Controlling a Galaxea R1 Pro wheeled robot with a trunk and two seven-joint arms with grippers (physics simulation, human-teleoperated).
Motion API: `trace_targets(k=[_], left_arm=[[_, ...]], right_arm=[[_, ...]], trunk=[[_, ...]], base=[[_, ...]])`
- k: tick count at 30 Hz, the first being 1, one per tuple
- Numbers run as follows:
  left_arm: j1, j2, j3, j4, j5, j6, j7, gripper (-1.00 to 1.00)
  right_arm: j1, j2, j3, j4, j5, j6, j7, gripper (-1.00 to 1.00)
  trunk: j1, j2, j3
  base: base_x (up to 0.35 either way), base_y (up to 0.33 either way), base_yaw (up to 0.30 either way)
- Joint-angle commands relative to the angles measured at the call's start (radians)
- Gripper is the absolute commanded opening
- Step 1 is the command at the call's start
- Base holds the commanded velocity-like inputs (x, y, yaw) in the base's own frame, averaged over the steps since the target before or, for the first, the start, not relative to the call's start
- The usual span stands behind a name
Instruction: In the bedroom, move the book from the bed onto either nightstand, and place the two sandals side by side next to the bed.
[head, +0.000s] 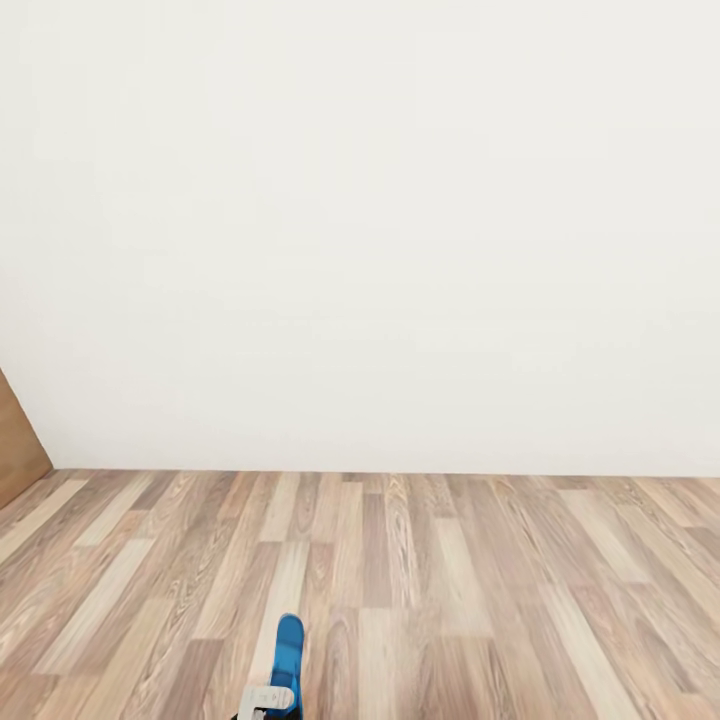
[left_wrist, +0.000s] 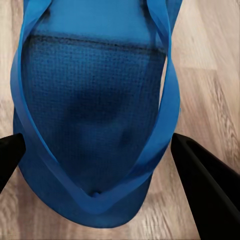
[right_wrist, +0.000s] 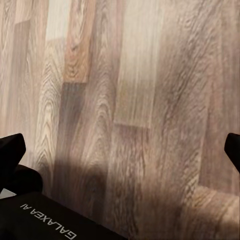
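Observation:
One bright blue sandal (head: 289, 645) sticks up at the bottom edge of the head view, held off the wooden floor by my left gripper (head: 268, 697). In the left wrist view the sandal (left_wrist: 95, 115) lies between the two black fingers (left_wrist: 200, 185), straps facing the camera, and my left gripper (left_wrist: 98, 144) is shut on its edges. My right gripper (right_wrist: 123, 145) hangs open over bare floorboards with nothing between its fingers. The book, the bed and the nightstand are out of view.
A plain white wall (head: 360, 230) stands ahead, meeting the wood plank floor (head: 450, 580). A brown wooden panel (head: 15, 440) leans in at the far left edge. Part of the robot's black body (right_wrist: 50, 220) lies below the right gripper.

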Motion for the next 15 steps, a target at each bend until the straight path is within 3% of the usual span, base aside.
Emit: trace_targets(k=[1, 6, 15], left_arm=[[-0.001, 0.001, -0.007, 0.001, 0.010, -0.004, 0.001, -1.00], [-0.001, 0.001, -0.007, 0.001, 0.010, -0.004, 0.001, -1.00], [-0.001, 0.001, -0.007, 0.001, 0.010, -0.004, 0.001, -1.00]], right_arm=[[0.000, 0.000, -0.009, -0.002, 0.009, 0.004, 0.005, 1.00], [0.000, 0.000, -0.009, -0.001, 0.009, 0.004, 0.004, 1.00], [0.000, 0.000, -0.009, -0.001, 0.009, 0.004, 0.003, 1.00]], trunk=[[0.000, 0.000, -0.001], [0.000, 0.000, -0.001], [0.000, 0.000, -0.001]], base=[[0.327, 0.000, 0.106], [0.327, 0.000, 0.095], [0.327, 0.000, 0.007]])
